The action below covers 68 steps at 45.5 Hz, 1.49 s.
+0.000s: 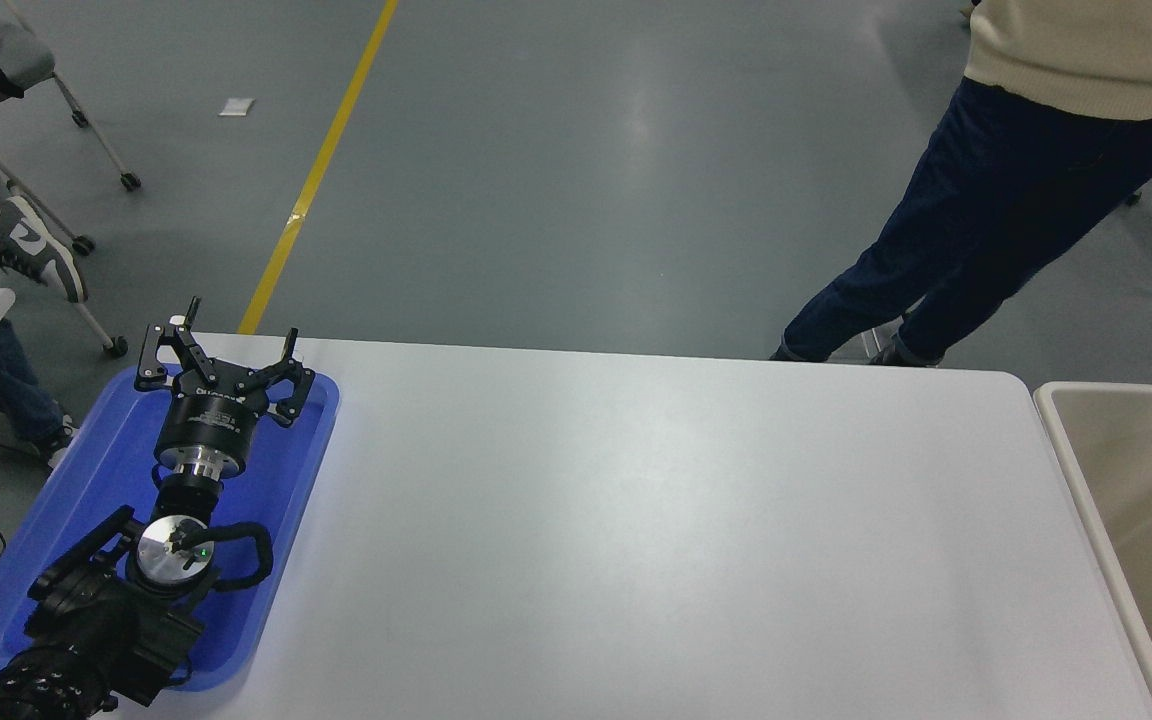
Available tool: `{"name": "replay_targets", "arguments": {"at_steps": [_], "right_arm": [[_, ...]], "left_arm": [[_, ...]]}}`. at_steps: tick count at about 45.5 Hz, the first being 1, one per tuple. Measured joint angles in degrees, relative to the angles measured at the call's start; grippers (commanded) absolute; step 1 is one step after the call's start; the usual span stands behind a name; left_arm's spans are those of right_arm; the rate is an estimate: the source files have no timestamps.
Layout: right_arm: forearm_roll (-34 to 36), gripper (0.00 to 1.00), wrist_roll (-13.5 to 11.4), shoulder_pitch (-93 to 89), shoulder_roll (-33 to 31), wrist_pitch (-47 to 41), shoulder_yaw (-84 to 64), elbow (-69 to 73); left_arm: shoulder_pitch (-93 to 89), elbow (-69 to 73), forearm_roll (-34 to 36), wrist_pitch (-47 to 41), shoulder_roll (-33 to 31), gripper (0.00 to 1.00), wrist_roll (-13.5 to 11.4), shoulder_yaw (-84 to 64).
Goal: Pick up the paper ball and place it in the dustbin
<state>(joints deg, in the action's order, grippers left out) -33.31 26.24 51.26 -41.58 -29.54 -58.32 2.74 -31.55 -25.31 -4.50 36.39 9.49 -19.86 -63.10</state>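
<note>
The dustbin (1131,500) is sitting just beside the right end of the table (636,520), its pale rounded rim and smooth cream inner walls showing, cut off by the frame edge. One white table is stretching across, glossy under the lights. At its left end one blue tray (76,500) is lying, and the left tool (221,345) is hanging over it with fingers spread. Beyond, a yellow floor line (321,165) is crossing grey floor, one person (1016,180) is standing at the far side, another is sitting at upper left.

one blue tray (46,560), one dustbin (1126,480), one table (636,540), two people (1016,180), one gripper (221,350)
</note>
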Motion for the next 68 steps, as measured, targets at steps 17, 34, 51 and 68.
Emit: {"name": "replay_targets", "arguments": {"at_steps": [17,34,51,68], "right_arm": [[7.9,0.00,-11.3,-10.4,6.7,12.4,14.8,-1.4],[10.1,0.21,-15.5,-14.7,12.2,18.3,28.7,-1.1],[13.6,1.00,-15.8,-15.5,13.4,19.6,36.5,-0.9],[15.1,1.00,-15.9,-11.7,13.5,22.0,42.2,-1.5]], "left_arm": [[0.0,0.0,0.0,-0.1,0.0,1.00,0.0,0.0],[0.0,0.0,0.0,-0.1,0.0,1.00,0.0,0.0],[0.0,0.0,0.0,-0.1,0.0,1.00,0.0,0.0],[0.0,0.0,0.0,-0.1,0.0,1.00,0.0,0.0]]}}
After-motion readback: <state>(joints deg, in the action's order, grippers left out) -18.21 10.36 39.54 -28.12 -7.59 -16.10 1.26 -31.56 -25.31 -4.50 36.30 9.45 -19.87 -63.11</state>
